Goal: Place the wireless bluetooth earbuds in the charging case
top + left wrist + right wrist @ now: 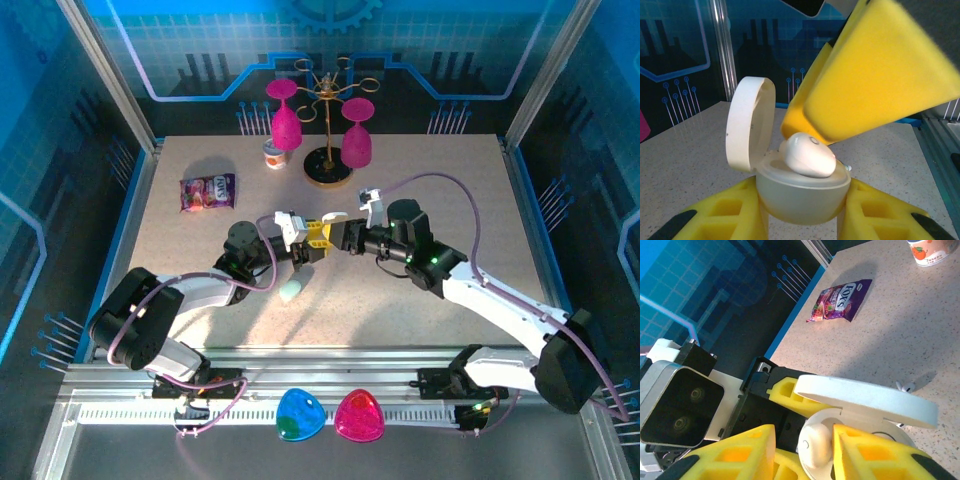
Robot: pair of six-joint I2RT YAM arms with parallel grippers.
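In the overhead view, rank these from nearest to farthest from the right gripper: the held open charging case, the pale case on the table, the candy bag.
1. Open charging case, at the tips of the right gripper, gripped by the left gripper.
2. Pale case, on the table, near-left of that gripper.
3. Candy bag, farthest, toward the table's left edge.

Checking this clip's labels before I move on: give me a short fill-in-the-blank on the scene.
1. The left gripper grips the charging case, whose lid is ___.
2. One earbud rests in the case; a second earbud lies on the ___.
3. The candy packet is ___ in colour.
Missing words: open; table; purple.
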